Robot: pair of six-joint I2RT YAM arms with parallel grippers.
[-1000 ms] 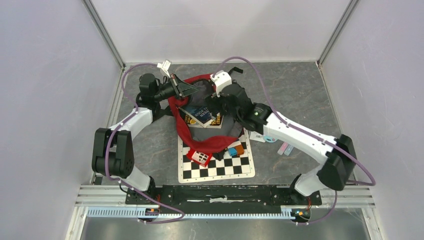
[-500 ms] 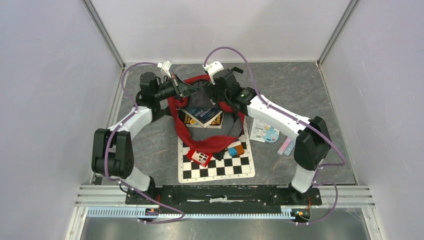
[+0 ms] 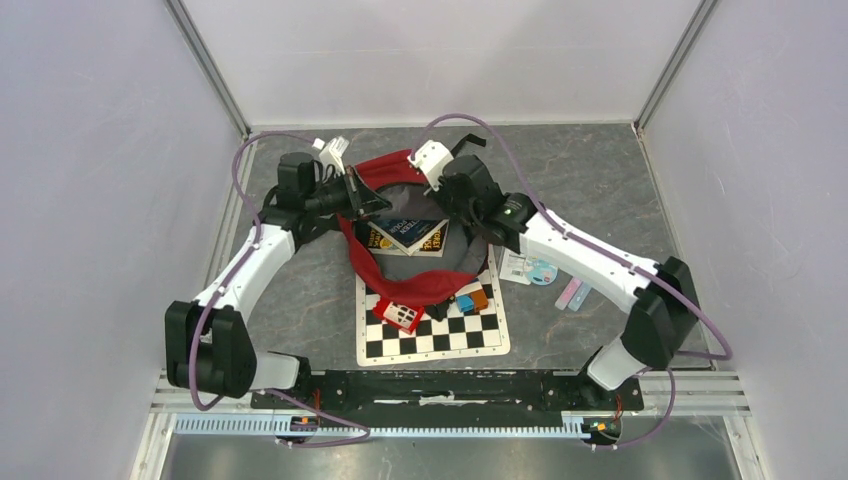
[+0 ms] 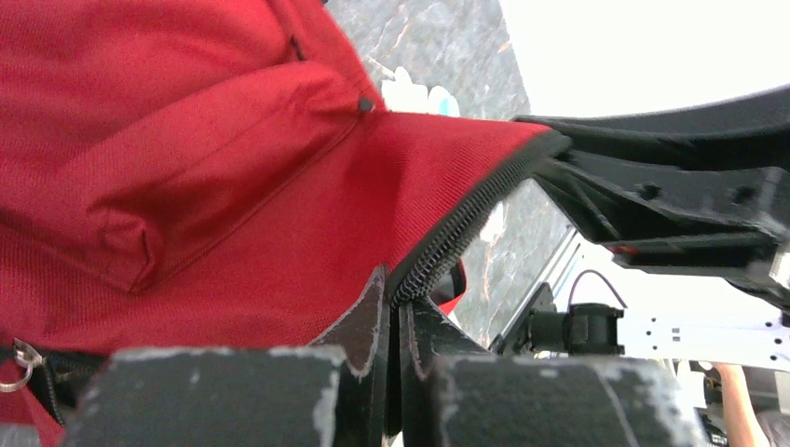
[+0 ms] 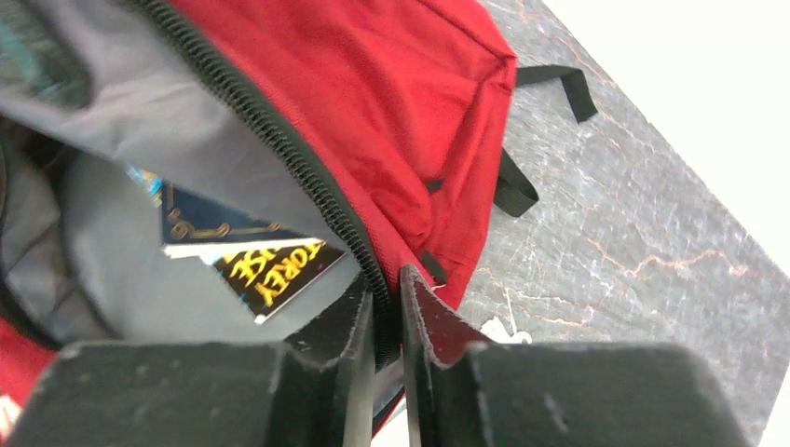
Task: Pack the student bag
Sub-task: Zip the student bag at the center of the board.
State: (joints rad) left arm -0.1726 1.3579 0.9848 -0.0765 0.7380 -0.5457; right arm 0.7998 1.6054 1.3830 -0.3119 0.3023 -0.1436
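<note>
Red bag (image 3: pixel 400 284) lies open near the counter's far edge, books (image 3: pixel 408 232) inside. Left gripper (image 4: pixel 396 307) is clenched on its zippered rim at the left side, and right gripper (image 5: pixel 387 296) is clenched on the rim opposite.

1. The student bag (image 3: pixel 415 287) lies open, its near edge overlapping the far edge of the board (image 3: pixel 440 330).
2. Books (image 3: pixel 405 232) lie inside the bag.
3. A small box (image 3: pixel 400 315) and blocks (image 3: pixel 472 299) sit on the board against the bag, with the box to the left.
4. A packet (image 3: pixel 528 268) lies right of the bag, and two slim items (image 3: pixel 572 294) lie farther right.
5. The left gripper (image 4: pixel 396 289) pinches the bag's left rim, the right gripper (image 5: pixel 387 279) its right rim.
</note>
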